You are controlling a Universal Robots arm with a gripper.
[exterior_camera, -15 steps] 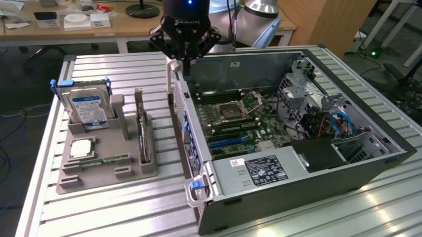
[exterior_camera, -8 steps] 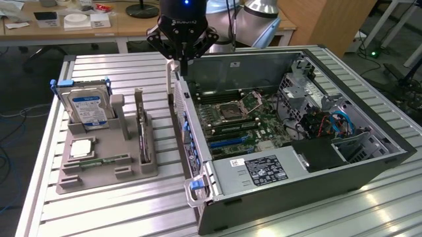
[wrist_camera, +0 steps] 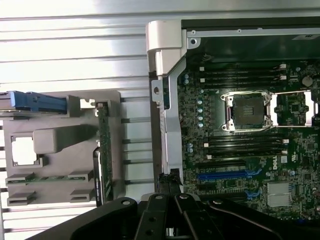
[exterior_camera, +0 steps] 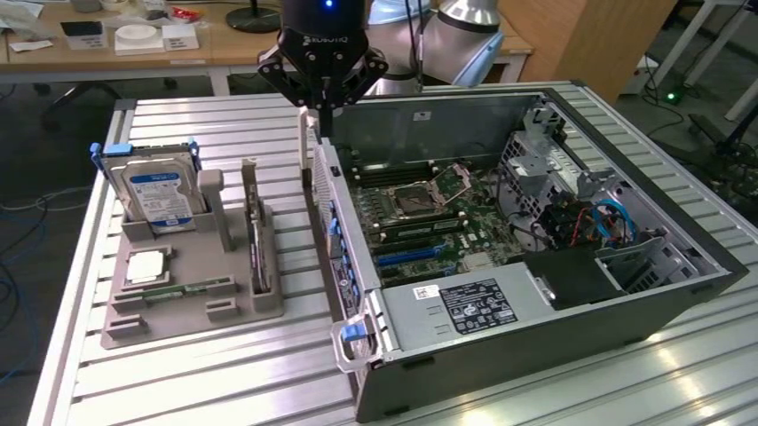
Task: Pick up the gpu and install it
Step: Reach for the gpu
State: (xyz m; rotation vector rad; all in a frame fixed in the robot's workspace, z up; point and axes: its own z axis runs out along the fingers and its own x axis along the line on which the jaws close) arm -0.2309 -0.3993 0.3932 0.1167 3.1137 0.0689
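Gpu, thin dark circuit card [exterior_camera: 252,235], stood ungrasped left of centre; black gripper [exterior_camera: 321,111], pinched shut and empty at upper centre, would need opening for pickup.

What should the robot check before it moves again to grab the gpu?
1. Gpu standing in the holder: ok.
2. Jaws open for grabbing: not ok, they are shut.
3. Jaws above the gpu: not ok, they hang over the case side wall.
4. Blue slot empty: ok.
5. Case open on top: ok.
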